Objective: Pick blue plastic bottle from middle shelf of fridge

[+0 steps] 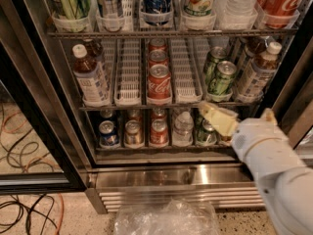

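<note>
Hovering pincer, just below green cans

The arm is a thick, rounded shell of glossy white plastic, smooth, with a faint darker seam between its segments. At its end, midway up on the right of the view, sits the gripper — pale cream-yellow, blunt and wedge-shaped. A small cream tip shows beside the white wrist.
</note>
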